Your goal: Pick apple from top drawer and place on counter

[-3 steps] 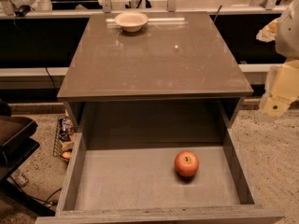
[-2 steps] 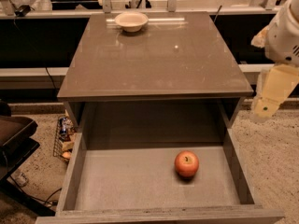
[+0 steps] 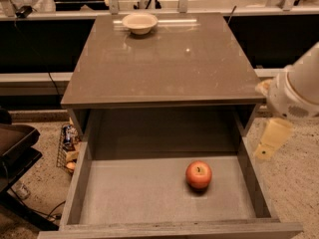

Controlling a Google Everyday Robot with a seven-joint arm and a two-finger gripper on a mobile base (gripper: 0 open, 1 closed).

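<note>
The red-orange apple (image 3: 199, 175) sits on the flat grey floor of the open top drawer (image 3: 149, 198), right of the middle. The glossy grey-brown counter (image 3: 164, 63) is above and behind the drawer. My gripper (image 3: 271, 138) hangs at the right edge of the view, beside the drawer's right wall and above it, up and to the right of the apple. It holds nothing that I can see. The white arm (image 3: 299, 88) rises above it.
A cream bowl (image 3: 140, 22) stands at the back of the counter, left of centre. A dark piece of furniture (image 3: 15, 148) and a wire basket with packets (image 3: 67, 148) are on the floor to the left. A rail runs behind the cabinet.
My arm and gripper have moved left and down, closer to the drawer's right side. The apple and bowl have not moved.
</note>
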